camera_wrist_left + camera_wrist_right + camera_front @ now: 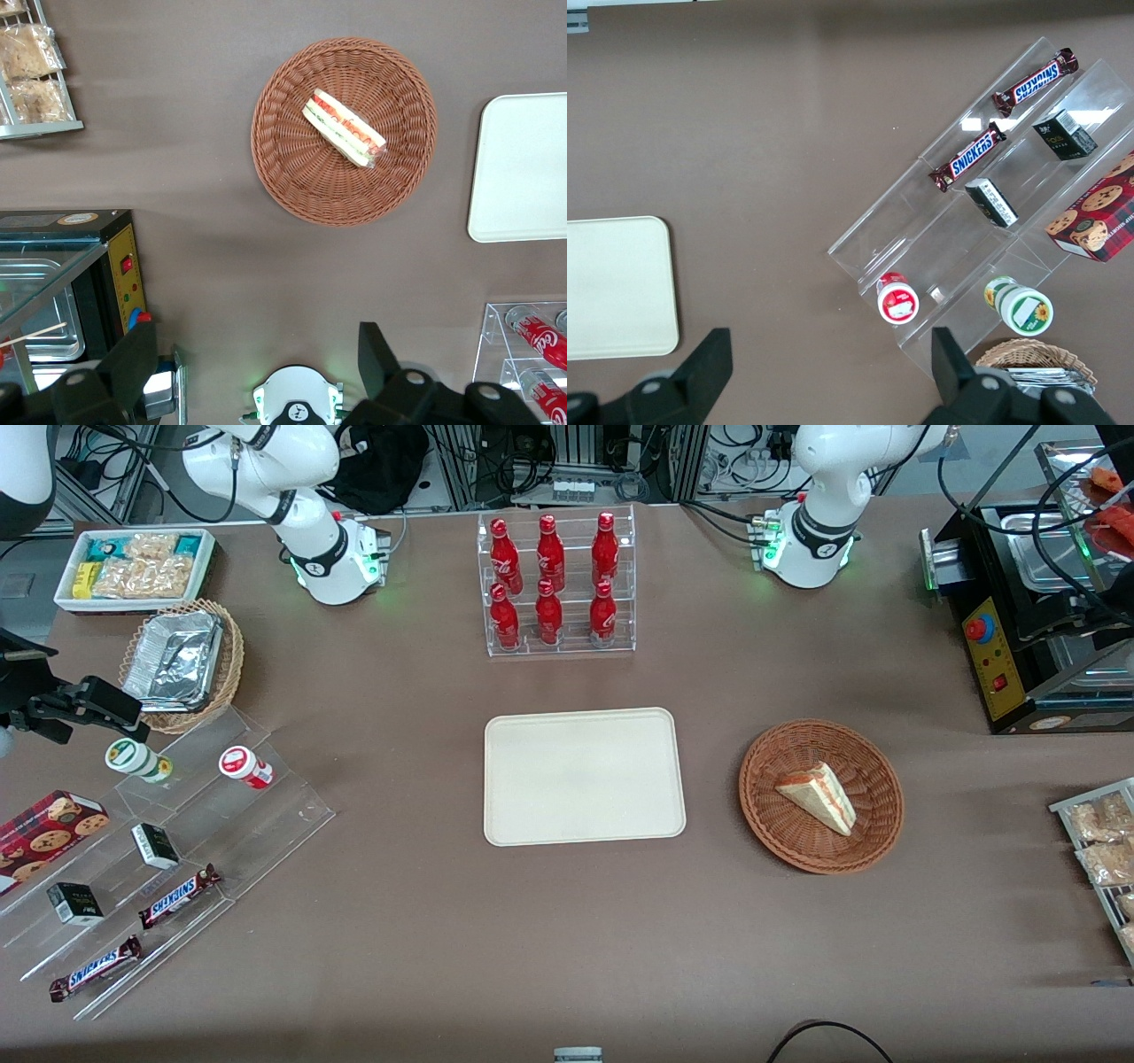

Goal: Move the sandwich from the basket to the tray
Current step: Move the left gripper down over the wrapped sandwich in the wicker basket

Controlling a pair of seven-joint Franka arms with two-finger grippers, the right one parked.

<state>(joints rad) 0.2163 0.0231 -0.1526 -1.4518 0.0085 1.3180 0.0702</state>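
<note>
Two gripper (257,372) fingers spread wide, holding nothing, high above sandwich (344,127) in basket (283,168), tray (585,776) beside.

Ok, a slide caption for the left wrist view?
Open gripper high above the sandwich in its wicker basket, tray beside.

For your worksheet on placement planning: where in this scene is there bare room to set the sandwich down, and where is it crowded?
The tray is bare. Bare tabletop also lies between it and the basket, which holds the sandwich. The open gripper hangs high above. The stepped snack display is crowded.
</note>
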